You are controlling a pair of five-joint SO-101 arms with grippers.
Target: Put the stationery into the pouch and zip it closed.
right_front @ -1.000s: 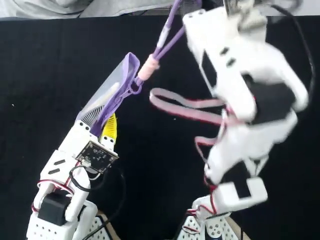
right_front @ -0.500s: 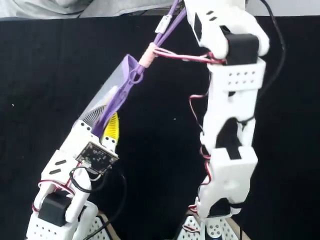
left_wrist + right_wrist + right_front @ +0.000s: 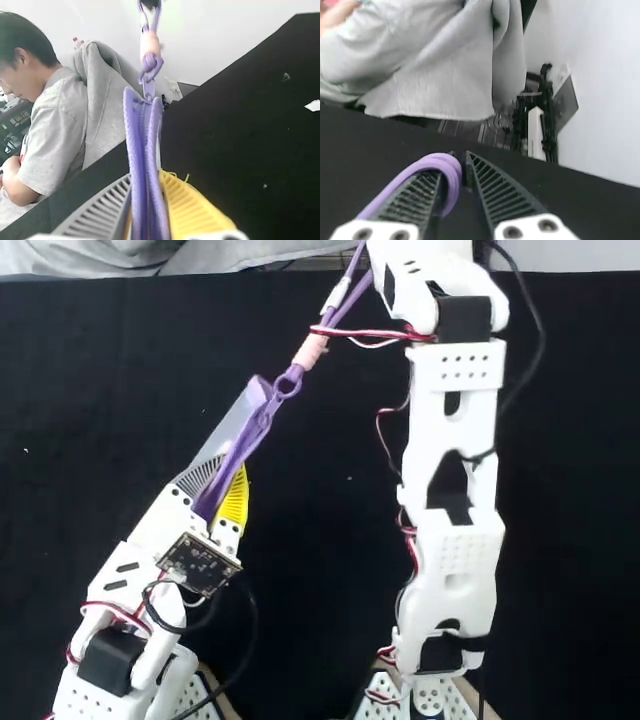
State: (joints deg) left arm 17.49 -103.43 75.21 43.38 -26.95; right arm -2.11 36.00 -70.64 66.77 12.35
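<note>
We judge the job close to its end, with the zip run being finished in the air. The black desk [image 3: 100, 390] lies under both arms. The right arm [image 3: 455, 440] stretches far out toward the desk's far edge, and the left arm [image 3: 150, 590] reaches up from the near corner. Between them the pouch [image 3: 235, 435], clear-walled with purple edging, is held lifted off the desk and slanted toward the right arm. The left claw [image 3: 145, 175] is pressed together on the pouch's near end, one grey and one yellow finger on either side of it. The right claw [image 3: 462, 162] is pinching the purple strap [image 3: 442, 167], which looks pulled taut in a line with the pouch. On that strap sits a small pink sleeve [image 3: 317, 345], and below it the zip slider [image 3: 288, 383] rests at the pouch's far tip. In the left wrist view the two purple zip tapes lie side by side along the length we can see, so we take the zip as closed or nearly so. Whether the stationery is inside we cannot tell. What seems left is to confirm the last bit of zip, release the strap and set the pouch down.
</note>
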